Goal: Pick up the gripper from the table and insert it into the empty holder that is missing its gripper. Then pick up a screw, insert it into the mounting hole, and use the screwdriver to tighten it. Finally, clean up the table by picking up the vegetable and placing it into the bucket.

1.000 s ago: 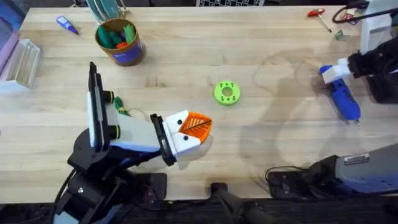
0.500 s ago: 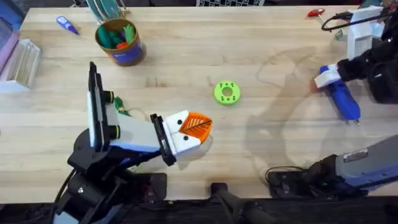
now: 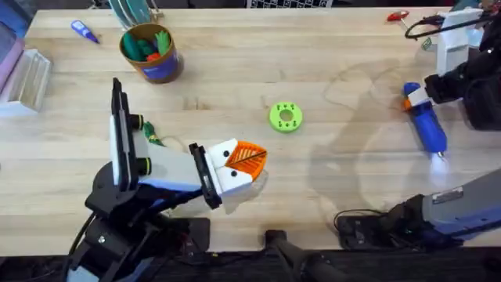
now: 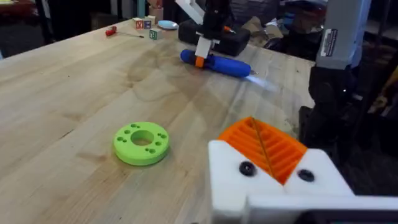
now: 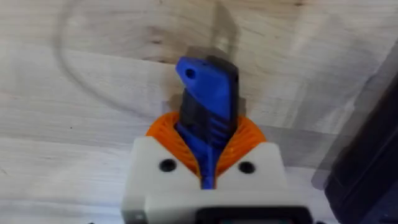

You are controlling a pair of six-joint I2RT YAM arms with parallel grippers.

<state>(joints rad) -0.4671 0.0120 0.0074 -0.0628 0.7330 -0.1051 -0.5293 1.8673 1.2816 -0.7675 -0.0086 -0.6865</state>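
Right end effector (image 3: 416, 95) was clamped on the screwdriver (image 3: 428, 128) at its back end, far right of the surface (image 3: 235, 70), probably to drive the screw. Left end effector (image 3: 235, 166) sat closed, empty.

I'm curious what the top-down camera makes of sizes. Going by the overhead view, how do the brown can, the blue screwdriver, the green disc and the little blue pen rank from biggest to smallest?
1. Bucket, widest.
2. Screwdriver, longer but slimmer, so close to the bucket.
3. Green disc.
4. Blue pen, smallest, though farther from the camera.
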